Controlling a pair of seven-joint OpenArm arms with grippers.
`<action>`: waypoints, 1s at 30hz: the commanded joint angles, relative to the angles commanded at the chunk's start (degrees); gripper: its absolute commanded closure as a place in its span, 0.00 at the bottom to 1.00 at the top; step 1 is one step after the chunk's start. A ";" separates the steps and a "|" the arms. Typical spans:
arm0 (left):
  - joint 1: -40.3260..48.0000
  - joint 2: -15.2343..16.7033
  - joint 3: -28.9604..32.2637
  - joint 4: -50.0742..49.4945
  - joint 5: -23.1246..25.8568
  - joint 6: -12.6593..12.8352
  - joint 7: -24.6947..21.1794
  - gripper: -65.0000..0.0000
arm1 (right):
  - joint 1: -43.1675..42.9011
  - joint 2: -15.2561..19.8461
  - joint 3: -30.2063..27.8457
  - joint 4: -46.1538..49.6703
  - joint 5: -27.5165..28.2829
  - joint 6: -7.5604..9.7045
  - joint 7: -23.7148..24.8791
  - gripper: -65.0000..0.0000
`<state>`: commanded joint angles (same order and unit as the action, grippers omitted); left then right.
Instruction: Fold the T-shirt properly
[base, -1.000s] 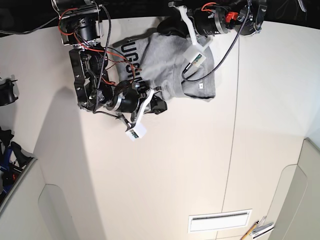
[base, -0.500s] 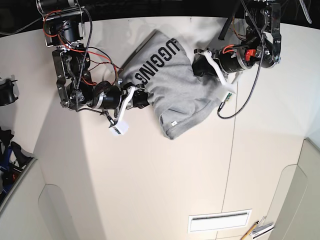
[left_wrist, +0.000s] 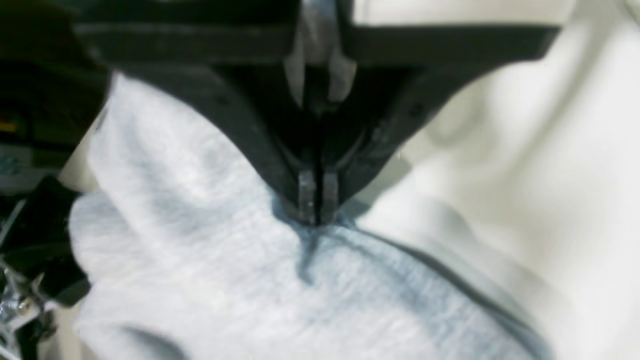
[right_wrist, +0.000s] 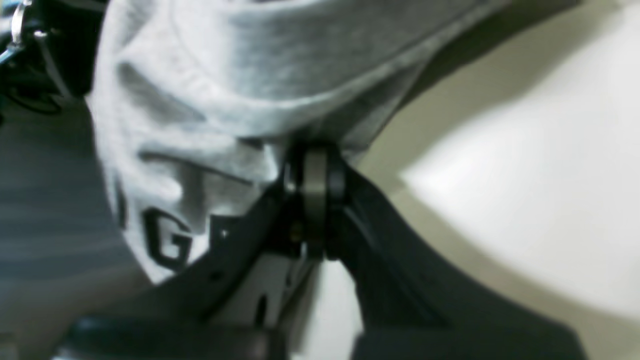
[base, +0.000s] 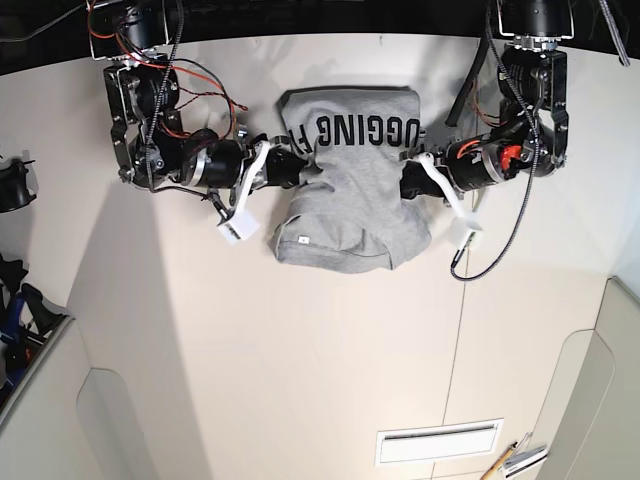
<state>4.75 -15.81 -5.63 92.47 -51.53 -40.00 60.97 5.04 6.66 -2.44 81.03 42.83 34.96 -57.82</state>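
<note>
Right, I have two grippers in play and one shirt between them. My left gripper (left_wrist: 316, 220) is closed on grey cloth, its fingertips together at a pinched crease. My right gripper (right_wrist: 320, 165) also has its fingers together, pressed into the folds at the shirt's edge; I read that as a grip on the cloth, though the very tips are buried.

The T-shirt (base: 355, 190) lies between the two arms on the upper part of the table (base: 320, 360), bunched into a rough block, with one row of big black letters across it towards the arms' side and one small white tag near the opposite edge.

Compared with half a second back, the shirt has swung round: its lettering ran on a slant and now runs nearly level, and the tag has shifted towards my right arm. My left gripper has come down the table, while the right one has moved only a little.

Further out, I count one white-framed slot (base: 440, 442) and one pencil (base: 497, 462) at the table's far edge. Both arms cover the shirt's sides, and the gripper fingers block part of each wrist view.
</note>
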 joint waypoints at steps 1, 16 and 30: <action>0.98 -0.74 -0.33 2.16 -0.13 0.00 0.55 1.00 | -0.02 0.00 0.92 1.66 0.00 0.00 -1.46 1.00; 32.20 -5.49 -16.96 23.67 -3.41 0.00 2.32 1.00 | -23.47 15.65 4.31 29.59 5.27 -0.02 -5.64 1.00; 57.09 -5.53 -18.71 21.90 2.43 0.00 2.60 1.00 | -43.43 30.38 3.32 34.82 7.13 0.02 -6.29 1.00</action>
<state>61.84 -21.34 -24.34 114.37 -49.10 -40.00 63.57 -38.39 37.04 0.89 115.85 49.95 34.98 -64.12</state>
